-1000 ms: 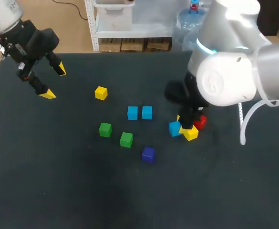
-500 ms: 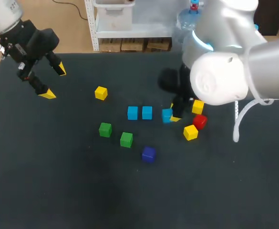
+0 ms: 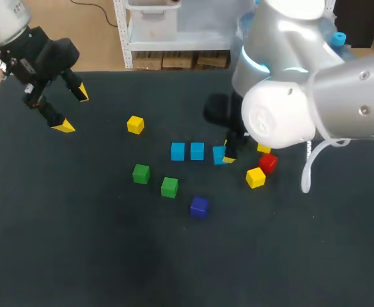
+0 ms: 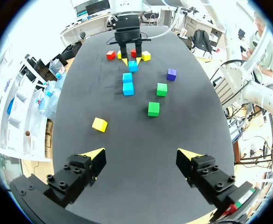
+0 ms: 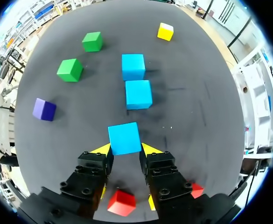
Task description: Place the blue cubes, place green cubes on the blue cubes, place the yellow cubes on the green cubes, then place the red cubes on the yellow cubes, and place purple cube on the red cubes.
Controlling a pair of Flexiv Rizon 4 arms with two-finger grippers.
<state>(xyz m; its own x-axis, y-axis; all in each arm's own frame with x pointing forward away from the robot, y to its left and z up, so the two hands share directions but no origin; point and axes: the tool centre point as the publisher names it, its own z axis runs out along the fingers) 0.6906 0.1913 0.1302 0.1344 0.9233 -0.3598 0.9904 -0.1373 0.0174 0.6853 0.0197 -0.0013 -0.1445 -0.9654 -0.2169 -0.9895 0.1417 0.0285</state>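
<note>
Scanning from the counter's left edge, you see your left end effector (image 3: 73,110) near the far left corner, fingers spread wide, gripping nothing. Toward the middle lie a lone yellow cube (image 3: 135,125), a green cube (image 3: 140,173), a second green cube (image 3: 169,187) and, nearer the front edge, the purple cube (image 3: 199,206). A blue cube (image 3: 178,151) sits just beside a second blue cube (image 3: 197,151). Just right of them, your right end effector (image 5: 125,149) pinches a third blue cube (image 5: 124,138) between both fingertips. Closer to the right edge rest another yellow cube (image 3: 255,177) and a red cube (image 3: 268,163), close together.
</note>
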